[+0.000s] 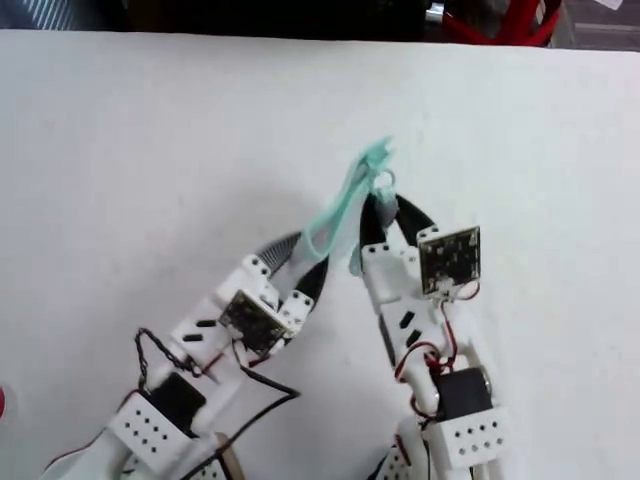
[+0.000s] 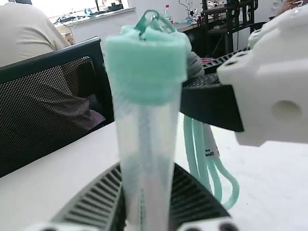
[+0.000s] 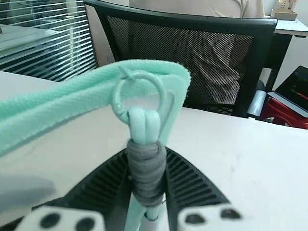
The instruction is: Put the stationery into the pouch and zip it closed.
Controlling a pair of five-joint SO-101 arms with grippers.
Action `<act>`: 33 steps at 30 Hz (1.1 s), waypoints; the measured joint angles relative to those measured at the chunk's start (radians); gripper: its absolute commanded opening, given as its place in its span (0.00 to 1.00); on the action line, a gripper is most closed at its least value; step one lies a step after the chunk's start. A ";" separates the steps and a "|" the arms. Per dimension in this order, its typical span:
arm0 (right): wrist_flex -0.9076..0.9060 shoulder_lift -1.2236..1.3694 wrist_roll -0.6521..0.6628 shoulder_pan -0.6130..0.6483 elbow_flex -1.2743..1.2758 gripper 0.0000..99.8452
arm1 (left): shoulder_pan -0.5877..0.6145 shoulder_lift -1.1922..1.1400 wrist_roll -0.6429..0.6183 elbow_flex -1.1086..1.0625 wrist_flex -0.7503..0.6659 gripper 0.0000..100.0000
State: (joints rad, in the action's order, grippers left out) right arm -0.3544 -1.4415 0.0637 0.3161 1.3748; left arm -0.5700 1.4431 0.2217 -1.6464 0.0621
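The pouch (image 1: 345, 205) is held over the worktop's (image 1: 120, 150) middle. Its long axis runs from the left jaws, clamped on the end nearer the front edge, to the right jaws, which pinch the zip cord (image 3: 144, 168). Any pull should probably follow that line.

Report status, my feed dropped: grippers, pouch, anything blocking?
Left gripper shut on pouch body. Right gripper shut on zip pull cord. Pouch held between both, above table. Both crowded close together.
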 measured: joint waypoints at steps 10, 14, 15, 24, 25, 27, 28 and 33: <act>-0.288 -0.247 0.003 -0.094 -0.114 0.02 | -0.008 0.000 0.002 -0.002 0.000 0.02; -0.460 -0.281 0.057 -0.083 -0.281 0.02 | -0.012 0.000 0.002 -0.002 0.000 0.02; -0.497 -0.276 0.086 -0.068 -0.322 0.02 | -0.012 0.000 0.002 -0.002 0.000 0.02; -0.816 -0.031 0.213 0.040 -0.732 0.02 | -0.011 0.000 0.000 -0.002 0.000 0.02; -0.842 0.003 0.215 0.046 -0.772 0.02 | -0.011 0.000 0.000 -0.002 0.000 0.02; -0.893 0.058 0.216 0.061 -0.838 0.02 | -0.011 0.000 0.000 -0.002 0.000 0.02; -0.919 0.083 0.216 0.075 -0.865 0.02 | -0.011 0.000 0.000 -0.002 0.000 0.02; -1.049 0.163 0.216 0.173 -1.005 0.02 | -0.011 0.000 0.000 -0.002 0.000 0.02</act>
State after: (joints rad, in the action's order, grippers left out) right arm -1.4039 -1.2789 0.2800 0.4895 0.3698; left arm -0.5808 1.4431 0.2217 -1.6479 0.0621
